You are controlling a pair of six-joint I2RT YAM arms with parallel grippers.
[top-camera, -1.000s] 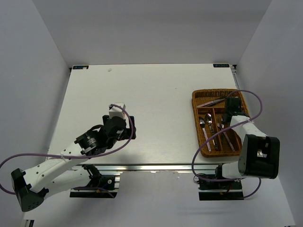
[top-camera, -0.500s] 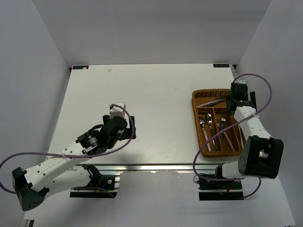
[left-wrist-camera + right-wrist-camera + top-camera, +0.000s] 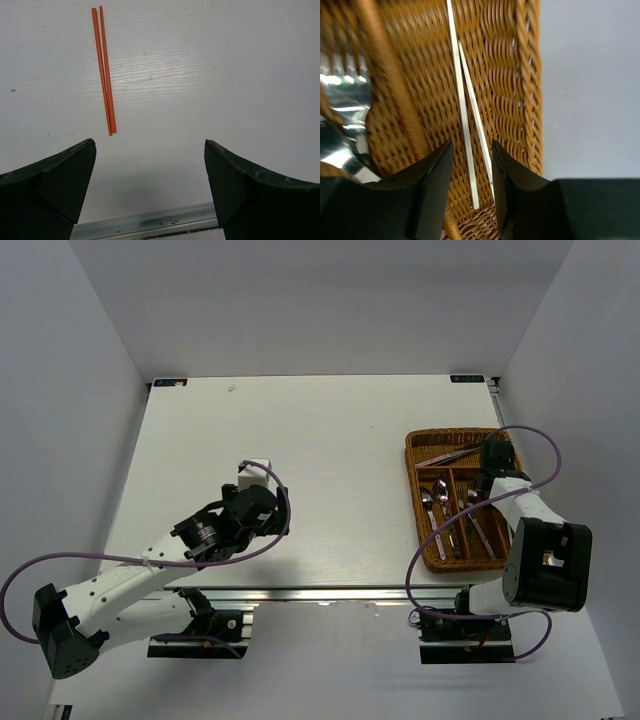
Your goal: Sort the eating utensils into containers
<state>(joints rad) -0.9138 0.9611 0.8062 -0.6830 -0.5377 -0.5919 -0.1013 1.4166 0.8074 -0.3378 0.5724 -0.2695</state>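
Two red-orange chopsticks [image 3: 104,70] lie side by side on the white table, ahead and left of my open left gripper [image 3: 150,145], whose jaws hold nothing. In the top view that gripper [image 3: 262,510] hangs over the table's near middle and hides them. My right gripper [image 3: 492,462] hovers inside the wicker tray [image 3: 412,490]. Its jaws stand partly open, and two white chopsticks [image 3: 465,100] lie on the woven floor of the rightmost narrow compartment [image 3: 527,75] between them. Silver spoons [image 3: 435,502] and pink-handled pieces [image 3: 484,532] fill other lengthwise sections, and more cutlery [image 3: 445,455] lies in the crosswise one.
The tray sits at the table's right side near the grey wall. A metal rail [image 3: 150,222] runs along the table's near edge just below my left fingers. A blurred silver utensil [image 3: 340,100] shows in the neighbouring compartment.
My right gripper swung toward the tray's far end, then came back over the right compartment, its jaws opening wide and then narrowing. My left arm shifted only slightly.
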